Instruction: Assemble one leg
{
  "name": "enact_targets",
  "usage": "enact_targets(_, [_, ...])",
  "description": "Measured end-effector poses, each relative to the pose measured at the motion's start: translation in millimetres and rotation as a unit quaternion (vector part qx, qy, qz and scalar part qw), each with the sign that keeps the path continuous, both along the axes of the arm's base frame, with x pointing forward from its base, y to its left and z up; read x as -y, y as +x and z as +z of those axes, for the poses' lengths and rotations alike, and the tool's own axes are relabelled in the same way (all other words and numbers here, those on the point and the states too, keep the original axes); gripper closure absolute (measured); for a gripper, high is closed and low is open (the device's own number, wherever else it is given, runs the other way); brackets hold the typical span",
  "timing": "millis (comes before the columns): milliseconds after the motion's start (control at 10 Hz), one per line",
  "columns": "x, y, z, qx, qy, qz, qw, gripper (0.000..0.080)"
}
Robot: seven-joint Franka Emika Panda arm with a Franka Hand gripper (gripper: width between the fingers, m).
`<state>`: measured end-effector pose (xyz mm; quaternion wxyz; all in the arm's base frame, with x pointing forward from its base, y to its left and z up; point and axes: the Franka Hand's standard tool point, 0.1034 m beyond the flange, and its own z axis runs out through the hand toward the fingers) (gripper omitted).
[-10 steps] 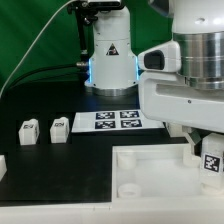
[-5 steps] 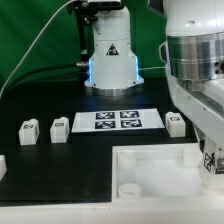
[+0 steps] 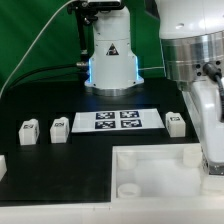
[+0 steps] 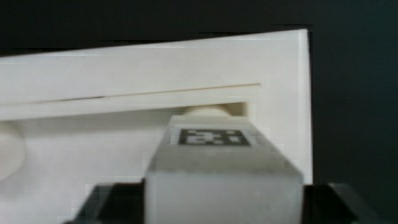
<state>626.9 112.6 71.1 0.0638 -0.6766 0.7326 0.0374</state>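
leg [image 4: 217, 158] in gripper [image 4: 221, 206] at panel [image 4: 107, 72] corner

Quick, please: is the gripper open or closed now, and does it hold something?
Gripper: closed, holding a leg between its fingers.

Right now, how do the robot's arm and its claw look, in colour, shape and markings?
The arm has smooth, rounded shells in white and light grey, with a darker band at one joint. Its round white base carries a black triangle sticker and glows blue low down. A thin pale cable arcs beside it. The claw has dark fingers.
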Motion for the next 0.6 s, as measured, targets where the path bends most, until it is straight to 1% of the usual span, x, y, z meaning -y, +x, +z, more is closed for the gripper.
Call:
enact_targets(100, [-3.2,0.7,1.8,0.006,-0.010,0.083,0.996,0.0272])
enact_targets(200, [-8.4,3.0,4.9,0.019,-0.021,0.172,0.985,0.0175])
enact_targets(300, [-13.4,2.2,6.6,0.026,-0.025,0.225,0.974,0.0157])
enact_targets(500, [-11.1,2.2,4.8,0.039,-0.029,0.331,0.942,0.0151])
enact_targets(600, [-10.1,2.3,4.8,0.044,-0.034,0.384,0.922,0.0151])
